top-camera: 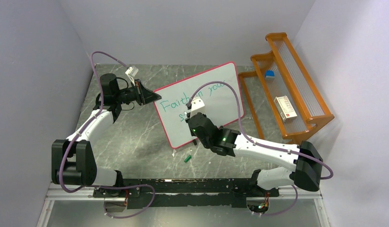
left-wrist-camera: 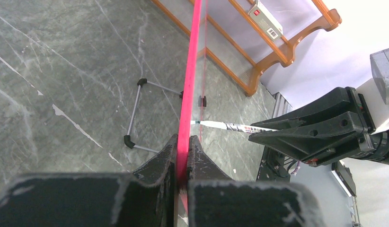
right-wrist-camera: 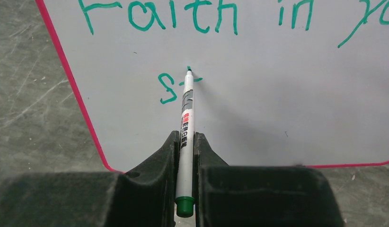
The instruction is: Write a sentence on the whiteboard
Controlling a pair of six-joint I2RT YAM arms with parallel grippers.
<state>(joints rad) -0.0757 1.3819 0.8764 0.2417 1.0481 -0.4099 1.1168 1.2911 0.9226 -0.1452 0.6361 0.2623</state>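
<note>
The whiteboard (top-camera: pixel 172 120) stands propped on its wire stand (left-wrist-camera: pixel 136 111) in the middle of the grey table (top-camera: pixel 136 137), just left of an orange wooden rack (top-camera: pixel 296 94). The left fingers (left-wrist-camera: pixel 170 153) are clenched on the board's pink frame at its left edge. The right fingers (right-wrist-camera: pixel 170 147) grasp a white marker (right-wrist-camera: pixel 187 113), and its tip touches the board's face. The sentence (right-wrist-camera: pixel 183 16) is in green. Its top line reads "Faith in" and then a word that is partly hidden, probably "your". The second line has only an "S" and a small crossed stroke, right where the marker tip rests. A small green piece, perhaps the marker's cap (top-camera: pixel 187 158), lies on the table in front of the board.
</note>
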